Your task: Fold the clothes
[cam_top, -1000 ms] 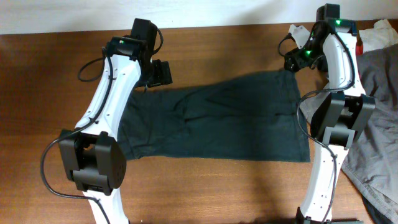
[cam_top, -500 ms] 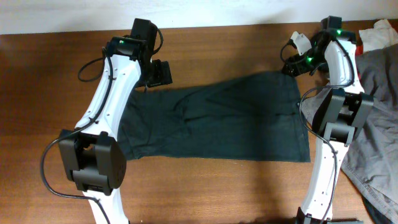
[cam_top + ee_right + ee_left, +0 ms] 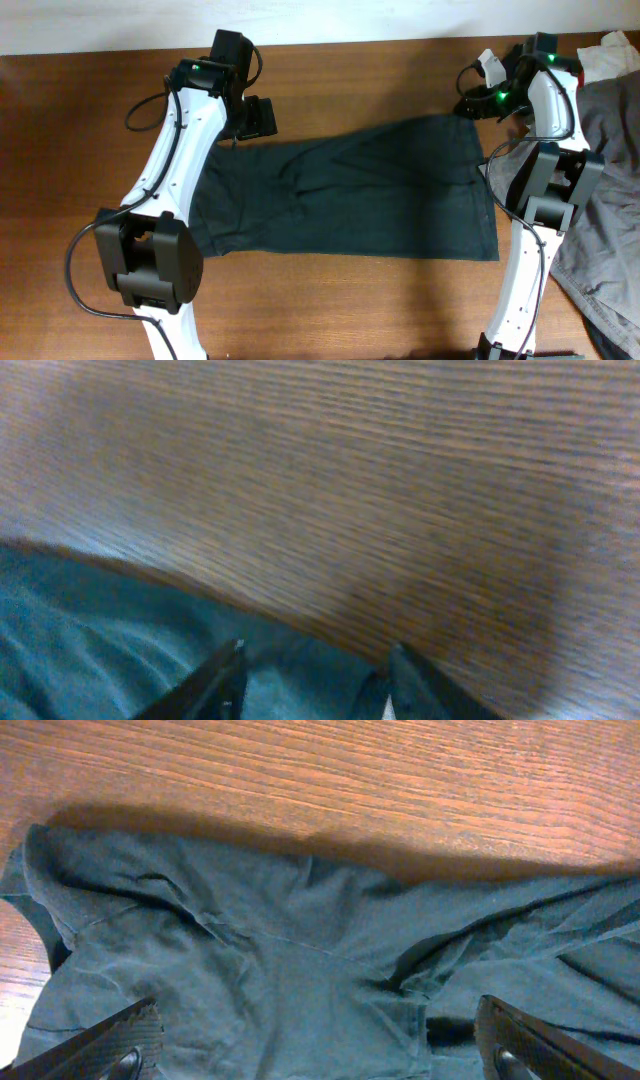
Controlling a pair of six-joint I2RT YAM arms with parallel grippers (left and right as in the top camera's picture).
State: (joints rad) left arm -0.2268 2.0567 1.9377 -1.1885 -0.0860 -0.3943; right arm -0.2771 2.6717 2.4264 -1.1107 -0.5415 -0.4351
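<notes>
The clothes [image 3: 350, 190], a very dark blackish-green garment, lie spread flat across the middle of the brown table [image 3: 350, 70]. My left gripper [image 3: 255, 118] hangs over the garment's far left corner. In the left wrist view it [image 3: 318, 1010] stands wide open above the wrinkled fabric [image 3: 300, 940]. My right gripper [image 3: 468, 103] is at the garment's far right corner. Its fingers [image 3: 228, 675] are partly drawn together in the right wrist view, a gap still between them [image 3: 318, 650]. The garment's edge [image 3: 120, 620] lies in that gap.
A light grey garment [image 3: 610, 150] is heaped at the table's right edge, beside the right arm. A white cloth [image 3: 612, 52] lies at the far right corner. Bare wood runs along the back and the left side.
My right gripper has moved down at the garment's far corner, and its jaws have narrowed. The left arm and the garment have not moved.
</notes>
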